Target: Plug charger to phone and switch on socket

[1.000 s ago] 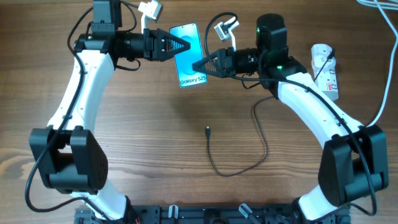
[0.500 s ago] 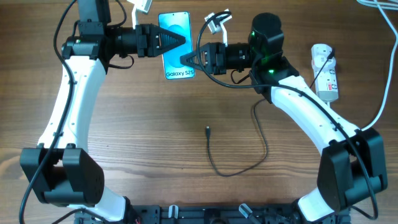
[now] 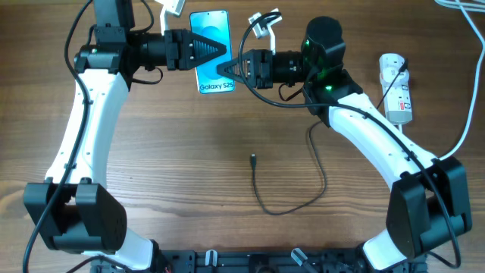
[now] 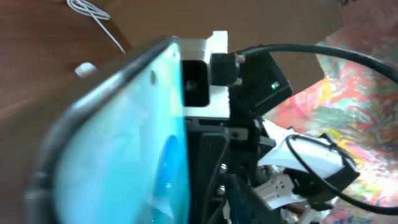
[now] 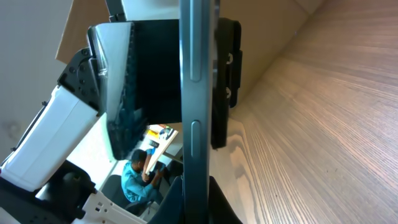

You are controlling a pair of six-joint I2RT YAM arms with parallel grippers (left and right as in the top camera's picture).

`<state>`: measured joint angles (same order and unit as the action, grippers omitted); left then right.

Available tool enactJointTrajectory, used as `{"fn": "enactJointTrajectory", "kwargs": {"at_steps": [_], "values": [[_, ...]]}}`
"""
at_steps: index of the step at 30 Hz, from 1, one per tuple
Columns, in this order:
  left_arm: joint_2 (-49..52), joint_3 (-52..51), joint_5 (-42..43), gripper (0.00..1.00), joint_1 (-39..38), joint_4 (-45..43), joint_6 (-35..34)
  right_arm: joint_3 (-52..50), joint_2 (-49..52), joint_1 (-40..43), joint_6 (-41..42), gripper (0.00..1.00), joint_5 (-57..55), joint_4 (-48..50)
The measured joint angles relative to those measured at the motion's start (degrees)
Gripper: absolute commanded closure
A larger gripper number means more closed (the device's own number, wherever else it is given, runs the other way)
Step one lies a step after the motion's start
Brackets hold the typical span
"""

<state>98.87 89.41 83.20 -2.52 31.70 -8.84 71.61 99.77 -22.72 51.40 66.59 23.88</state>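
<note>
Overhead: I see the phone [image 3: 208, 30] screen-up in the air above the tabletop, with left jaws and right jaws both at it. The charger [image 3: 252, 159] lies loose mid-tabletop and the socket [image 3: 398, 91] is far right.
Left wrist: the phone's screen fills the left half of the view. The left jaws are partly open.
Right wrist: right jaws clenched on the phone, seen edge-on.

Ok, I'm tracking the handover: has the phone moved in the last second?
Yes. The phone has shifted left and up in the overhead view, farther from the power strip.
</note>
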Motion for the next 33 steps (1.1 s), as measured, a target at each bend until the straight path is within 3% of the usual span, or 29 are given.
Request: {"fn": "enactJointTrajectory", "kwargs": {"at_steps": [4, 8, 16, 21, 22, 25, 27, 29, 31, 32, 33], "values": [[-0.20, 0.00, 0.46, 0.50, -0.39, -0.02, -0.04, 0.00, 0.00, 0.68, 0.42, 0.96, 0.00, -0.04], [-0.22, 0.00, 0.85, 0.34, -0.50, 0.09, -0.17, 0.00, 0.02, 0.98, 0.87, 0.96, -0.04, -0.13], [-0.52, 0.00, -0.11, 0.32, -0.79, 0.24, -0.24, 0.00, 0.04, 2.05, 1.11, 0.96, -0.20, -0.02], [-0.55, 0.00, -0.15, 0.18, -0.48, 0.28, -0.26, 0.00, 0.04, 2.97, 1.31, 0.96, -0.83, 0.44], [-0.55, 0.00, -0.04, 0.18, -0.09, 0.37, -0.26, 0.00, 0.04, 3.23, 1.46, 0.96, -1.14, 0.39], [-0.66, 0.00, -0.15, 0.34, 0.96, 0.33, -0.24, 0.00, 0.13, 3.69, 1.49, 0.96, -1.29, 0.35], [-0.66, -0.13, -1.03, 0.29, 1.05, 0.02, -0.46, 0.31, 0.13, 3.69, 1.46, 0.96, -1.14, -0.76], [-0.66, -0.28, -1.49, 0.31, 1.05, -0.48, -0.66, 0.72, 0.13, 3.50, 1.40, 0.96, -1.33, -2.38], [-0.66, -0.48, -1.73, 0.43, 1.22, -1.42, -1.27, 0.85, 0.13, 2.78, 1.07, 0.96, -2.23, -3.10], [-0.66, -0.66, -1.84, 0.53, 1.49, -2.64, -2.21, 1.01, 0.13, 2.08, 0.96, 0.96, -3.02, -3.52], [-0.63, -0.76, -2.14, 0.56, 1.79, -4.28, -3.37, 1.27, 0.02, 1.27, 0.83, 0.96, -4.13, -3.76]]}}
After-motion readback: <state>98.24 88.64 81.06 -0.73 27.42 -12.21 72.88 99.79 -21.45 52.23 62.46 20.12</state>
